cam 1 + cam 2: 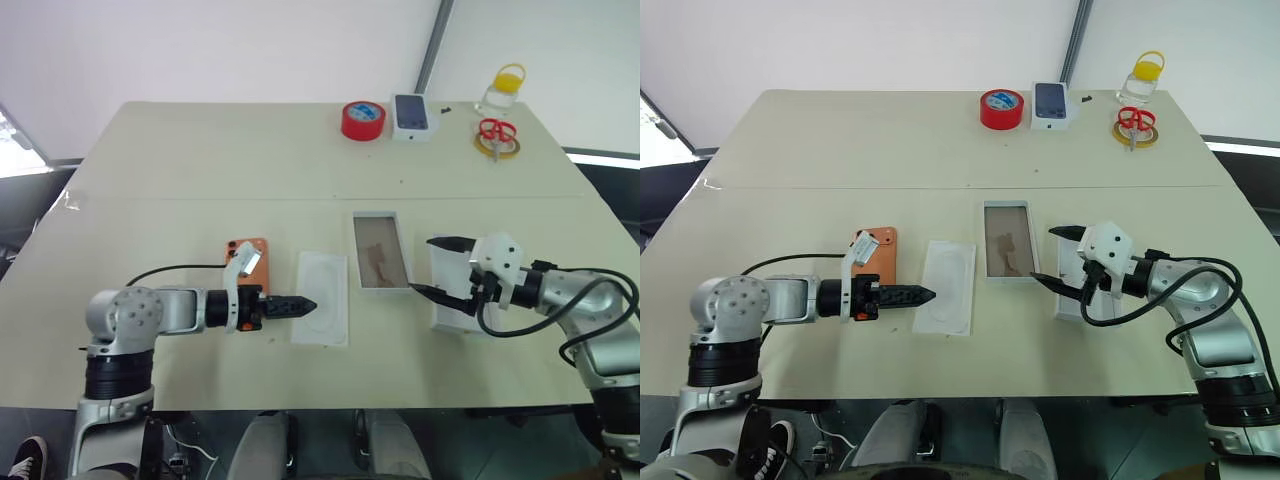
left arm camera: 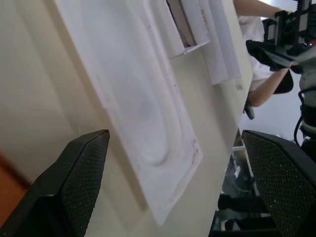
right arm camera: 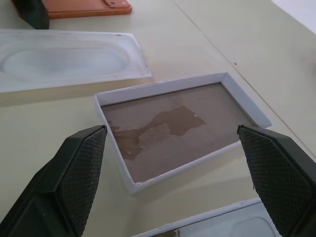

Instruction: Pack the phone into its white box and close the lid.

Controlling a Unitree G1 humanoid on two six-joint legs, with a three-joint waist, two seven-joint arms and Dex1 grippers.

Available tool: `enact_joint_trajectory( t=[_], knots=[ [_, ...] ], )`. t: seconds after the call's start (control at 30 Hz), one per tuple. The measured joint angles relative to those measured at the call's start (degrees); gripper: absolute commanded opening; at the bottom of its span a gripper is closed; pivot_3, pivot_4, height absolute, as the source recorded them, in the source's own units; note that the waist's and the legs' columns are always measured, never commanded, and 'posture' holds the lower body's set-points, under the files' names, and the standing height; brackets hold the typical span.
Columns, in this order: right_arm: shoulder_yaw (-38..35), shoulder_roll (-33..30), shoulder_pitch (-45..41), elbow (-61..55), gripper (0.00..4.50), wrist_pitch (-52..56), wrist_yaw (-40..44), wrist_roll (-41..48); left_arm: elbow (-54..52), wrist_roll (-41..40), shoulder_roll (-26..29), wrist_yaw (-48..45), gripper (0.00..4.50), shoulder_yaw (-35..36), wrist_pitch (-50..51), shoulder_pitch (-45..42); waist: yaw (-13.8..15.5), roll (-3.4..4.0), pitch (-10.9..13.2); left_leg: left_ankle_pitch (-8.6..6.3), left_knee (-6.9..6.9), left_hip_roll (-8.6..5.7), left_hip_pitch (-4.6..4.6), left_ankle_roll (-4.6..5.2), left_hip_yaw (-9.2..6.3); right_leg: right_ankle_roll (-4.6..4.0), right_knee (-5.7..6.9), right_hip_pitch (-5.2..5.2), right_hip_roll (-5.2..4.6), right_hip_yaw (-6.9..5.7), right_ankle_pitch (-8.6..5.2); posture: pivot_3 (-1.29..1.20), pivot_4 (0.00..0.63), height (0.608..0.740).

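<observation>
The left gripper (image 1: 300, 304) hangs with its fingers spread and empty over the near end of a flat white card (image 1: 322, 297), the orange phone (image 1: 247, 262) lying just behind its wrist. The right gripper (image 1: 437, 268), fingers wide apart and empty, points at the white box (image 1: 379, 252) just ahead of it, with the lid (image 1: 447, 290) beneath it.
</observation>
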Motion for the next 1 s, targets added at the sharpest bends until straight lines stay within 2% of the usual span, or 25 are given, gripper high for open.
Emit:
enact_joint_trajectory(
  t=[0.1,0.2,0.43,0.67,0.87,1.0],
  knots=[
    [0.0,0.2,-1.0,0.08,4.42,-0.29,-0.53,-0.28,0.82,0.17,-1.18,0.63,4.5,-0.29,-0.28,-0.13,-0.01,0.03,-0.02,0.0,-0.01,0.01,0.03,0.0,0.0,0.0,0.02,0.0,0.01,0.0,0.0,0.0,0.15,0.74],
    [0.0,0.2,-1.69,0.24,4.48,-0.74,-0.72,-0.63,1.75,0.48,-1.96,1.31,3.68,-0.45,-1.48,0.09,0.15,0.03,-0.03,0.0,-0.01,-0.01,0.06,0.0,-0.01,-0.01,-0.01,0.08,-0.01,0.0,0.0,0.0,0.15,0.74],
    [0.0,0.19,-1.78,1.39,4.48,-0.84,-0.75,-1.13,3.37,2.03,-2.63,3.83,0.06,0.79,-1.83,0.2,0.06,0.07,-0.07,0.0,-0.01,-0.01,0.09,0.0,0.0,-0.01,0.0,0.09,-0.01,0.01,0.0,0.0,0.15,0.74],
    [0.52,0.89,-1.88,1.41,4.48,-0.89,-0.76,-1.23,4.98,1.24,-6.73,6.44,0.02,7.24,-0.71,-0.65,0.07,0.14,-0.11,0.0,-0.02,0.0,0.26,0.0,0.0,-0.01,0.01,0.23,0.0,0.01,-0.01,0.0,0.15,0.74],
    [5.73,2.23,-1.77,-0.45,4.48,0.51,1.78,-1.02,8.26,1.1,-7.8,11.06,0.02,14.86,2.81,-4.81,0.02,0.0,-0.03,0.0,-0.02,-0.01,0.12,0.0,-0.01,0.01,0.01,0.12,0.0,0.0,0.0,0.0,0.15,0.74],
    [10.23,2.35,-3.07,1.1,4.48,-2.25,3.95,-3.95,8.88,0.53,-8.43,12.98,0.02,19.01,3.94,-6.98,-0.01,-0.01,-0.02,0.01,-0.01,-0.04,0.11,-0.01,0.0,0.02,-0.02,0.12,-0.01,0.01,0.01,0.0,0.15,0.74]
  ],
)
